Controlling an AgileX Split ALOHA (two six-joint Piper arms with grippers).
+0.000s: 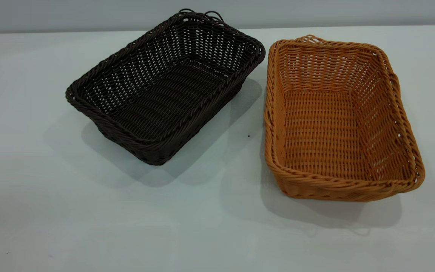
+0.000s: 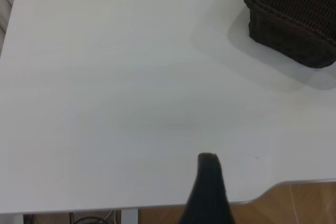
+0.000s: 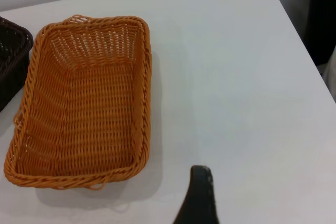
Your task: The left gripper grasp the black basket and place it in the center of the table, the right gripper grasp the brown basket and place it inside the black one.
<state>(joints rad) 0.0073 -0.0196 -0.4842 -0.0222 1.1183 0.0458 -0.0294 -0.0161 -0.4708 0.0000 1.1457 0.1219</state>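
The black basket stands on the white table left of the middle, turned at an angle. The brown basket stands just to its right, a narrow gap between them. Both are empty. Neither gripper shows in the exterior view. My left gripper hovers over the table's near edge, far from the black basket; only one dark finger shows. My right gripper hovers over bare table beside the brown basket; one finger shows. Both are open and empty.
The table's edge and a wooden floor show beside the left gripper. The table's far right edge lies beyond the brown basket. A corner of the black basket shows in the right wrist view.
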